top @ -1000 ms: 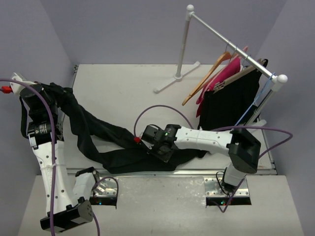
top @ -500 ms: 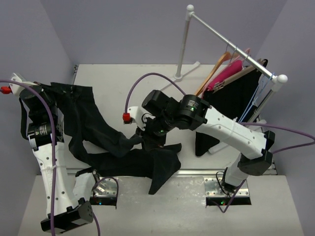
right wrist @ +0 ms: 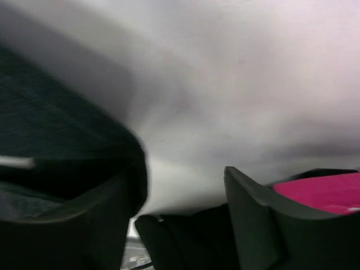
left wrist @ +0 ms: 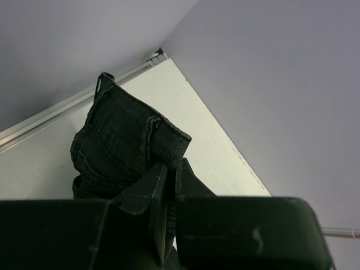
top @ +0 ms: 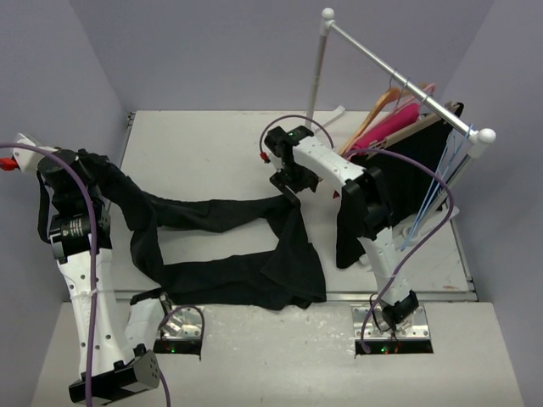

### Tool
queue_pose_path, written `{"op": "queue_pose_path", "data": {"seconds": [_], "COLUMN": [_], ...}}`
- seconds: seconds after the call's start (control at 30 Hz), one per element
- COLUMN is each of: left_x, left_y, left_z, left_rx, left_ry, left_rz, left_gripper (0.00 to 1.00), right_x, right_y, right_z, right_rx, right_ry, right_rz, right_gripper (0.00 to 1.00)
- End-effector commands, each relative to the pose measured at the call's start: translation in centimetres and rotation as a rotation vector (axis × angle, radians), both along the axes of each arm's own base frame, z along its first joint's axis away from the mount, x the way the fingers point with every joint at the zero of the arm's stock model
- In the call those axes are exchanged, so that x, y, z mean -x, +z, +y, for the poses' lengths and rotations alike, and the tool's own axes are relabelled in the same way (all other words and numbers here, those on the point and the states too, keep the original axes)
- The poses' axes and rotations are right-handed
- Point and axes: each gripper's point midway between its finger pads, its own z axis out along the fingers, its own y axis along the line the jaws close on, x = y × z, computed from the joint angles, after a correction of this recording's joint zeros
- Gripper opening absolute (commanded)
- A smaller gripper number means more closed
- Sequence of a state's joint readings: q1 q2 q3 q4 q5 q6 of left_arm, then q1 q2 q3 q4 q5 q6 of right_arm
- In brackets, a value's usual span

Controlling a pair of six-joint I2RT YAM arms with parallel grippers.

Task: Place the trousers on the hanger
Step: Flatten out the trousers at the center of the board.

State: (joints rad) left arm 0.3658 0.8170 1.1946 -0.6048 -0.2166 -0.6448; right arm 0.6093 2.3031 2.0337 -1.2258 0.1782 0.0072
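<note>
Change: the right gripper (top: 290, 185) was clamped low on the fabric at the near table edge a second ago; half a second ago it had a fold lifted mid-table; now it has swung toward the far side and its fingers stand parted with nothing between them, clear in the right wrist view; so it has let go.

The trousers (top: 221, 275) have dropped flat, two legs spread across the table (top: 212, 144) with a bare gap between them; one leg end lies just on the near side of the right gripper, and the top view cannot settle whether they touch; the rest of the cloth runs left and nearward of it.

The left gripper (left wrist: 169, 175), well to the left of the right gripper, is pinched tight on the waistband and holds that end up, as before.

The hanger (top: 373, 114) hangs on the rack (top: 399, 80), to the right of the right gripper and a bit farther back, near but apart; the pink garment (top: 392, 127) is beside it.

Judgement: the trousers are laid out and the right gripper is freed, likely to go for the hanger; nothing is on the hanger yet; early stage.
</note>
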Motion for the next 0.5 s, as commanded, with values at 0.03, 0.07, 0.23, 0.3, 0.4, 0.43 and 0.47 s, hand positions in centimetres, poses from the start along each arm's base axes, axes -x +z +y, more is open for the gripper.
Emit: {"op": "queue_pose_path", "data": {"seconds": [0.03, 0.07, 0.23, 0.3, 0.4, 0.43, 0.47], "left_x": [1.5, 1.5, 1.3, 1.1, 0.6, 0.5, 0.4], "left_y": [2.3, 2.2, 2.4, 2.6, 3.0, 3.1, 3.2], "left_z": [1.5, 1.6, 1.6, 1.3, 0.8, 0.6, 0.5], "left_rx": [-0.008, -0.004, -0.004, -0.007, -0.012, -0.013, -0.014], "left_ry": [0.131, 0.139, 0.137, 0.115, 0.077, 0.062, 0.054], "left_rz": [-0.087, -0.087, -0.083, -0.093, -0.106, -0.111, -0.113], "left_gripper": [0.03, 0.03, 0.02, 0.02, 0.02, 0.02, 0.02], "right_x": [-2.3, -1.2, 6.8, 8.6, 9.9, 9.9, 10.0], "right_y": [7.3, 7.7, 9.6, 9.9, 7.5, 6.5, 5.6], "right_z": [-0.2, 0.3, 4.8, 5.4, 5.7, 5.4, 5.6], "right_rx": [0.033, 0.007, -0.157, -0.216, -0.282, -0.273, -0.28], "right_ry": [-0.057, -0.057, 0.099, 0.082, -0.034, -0.082, -0.118], "right_rz": [-0.272, -0.257, -0.296, -0.329, -0.322, -0.329, -0.338], "right_gripper": [0.73, 0.77, 0.83, 0.83, 0.78, 0.76, 0.74]}}
